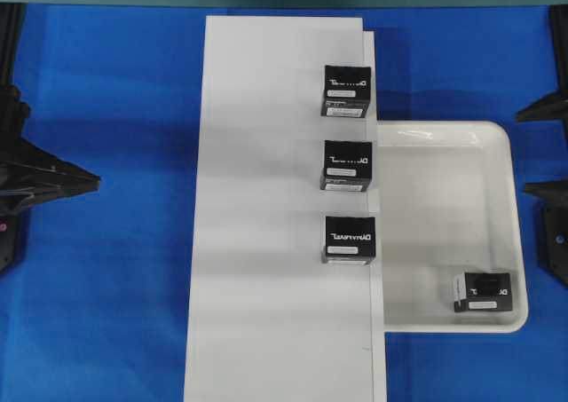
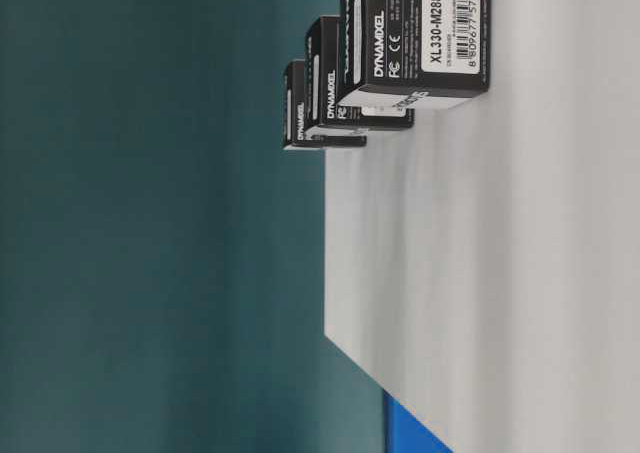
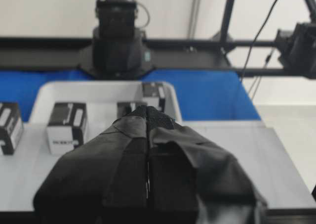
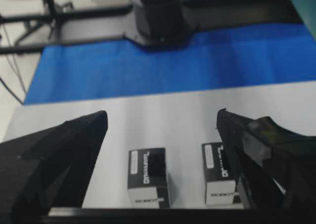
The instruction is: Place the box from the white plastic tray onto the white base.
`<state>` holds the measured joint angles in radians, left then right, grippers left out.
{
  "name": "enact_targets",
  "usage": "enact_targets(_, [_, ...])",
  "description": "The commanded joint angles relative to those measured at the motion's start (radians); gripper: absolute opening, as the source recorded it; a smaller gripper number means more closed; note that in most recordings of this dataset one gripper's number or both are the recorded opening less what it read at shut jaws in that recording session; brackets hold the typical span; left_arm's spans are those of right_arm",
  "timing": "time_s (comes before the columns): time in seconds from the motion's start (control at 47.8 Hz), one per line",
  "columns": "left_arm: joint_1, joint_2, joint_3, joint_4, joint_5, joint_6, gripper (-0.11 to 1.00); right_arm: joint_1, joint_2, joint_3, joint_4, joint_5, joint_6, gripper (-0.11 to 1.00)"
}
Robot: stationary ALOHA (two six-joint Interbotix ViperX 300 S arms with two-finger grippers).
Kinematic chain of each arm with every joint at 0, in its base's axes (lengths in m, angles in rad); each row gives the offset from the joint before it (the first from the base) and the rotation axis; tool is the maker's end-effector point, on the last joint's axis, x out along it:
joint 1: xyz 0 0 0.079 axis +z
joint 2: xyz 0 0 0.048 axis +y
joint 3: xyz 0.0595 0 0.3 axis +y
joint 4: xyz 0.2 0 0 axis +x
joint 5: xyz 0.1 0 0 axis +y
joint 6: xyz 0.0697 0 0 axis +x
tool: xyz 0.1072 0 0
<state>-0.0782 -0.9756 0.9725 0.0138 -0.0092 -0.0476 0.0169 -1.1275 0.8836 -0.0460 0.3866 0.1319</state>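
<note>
In the 5 o'clock corner of the white plastic tray (image 1: 497,136), seen from overhead, lies the one black box (image 1: 483,293) not yet moved, close against the tray's rim and showing a white side flap at its 9 o'clock end. Its long axis runs 9 to 3 o'clock across the overhead view. Three matching boxes already stand in a column along the 3 o'clock edge of the white base (image 1: 266,242), the nearest of them (image 1: 349,240) just across the tray's rim from the empty part of the tray.

The right gripper (image 4: 160,130) has its jaws spread wide, with nothing between them; its wrist view looks out over the base toward two of the placed boxes, so the tray box is below or behind its view and not visible there. In the overhead view only dark parts of that arm show at the 3 o'clock edge, near the tray. The left gripper (image 3: 148,150) has its jaws pressed together and sits well apart, at the 9 o'clock side of the blue table (image 1: 106,109).

By my judgement the right arm is much the nearer, and the box lies toward 7 o'clock from it. The jaws would probably need to straddle the box's short width, and the rim close by leaves little room.
</note>
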Motion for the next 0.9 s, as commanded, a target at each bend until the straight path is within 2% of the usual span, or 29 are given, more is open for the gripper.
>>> enact_targets(0.0, [0.002, 0.003, -0.029, 0.003, -0.011, -0.003, -0.07, -0.002, -0.044, 0.015, 0.0, -0.015, 0.002, 0.97])
enact_targets(0.293, [-0.005, 0.0, -0.029, 0.002, -0.028, -0.003, -0.07, -0.002, -0.098, 0.069, 0.002, -0.014, 0.002, 0.97])
enact_targets(0.878, [-0.005, -0.003, -0.025, 0.002, -0.028, -0.012, -0.07, -0.002, -0.1, 0.074, 0.002, -0.009, 0.002, 0.97])
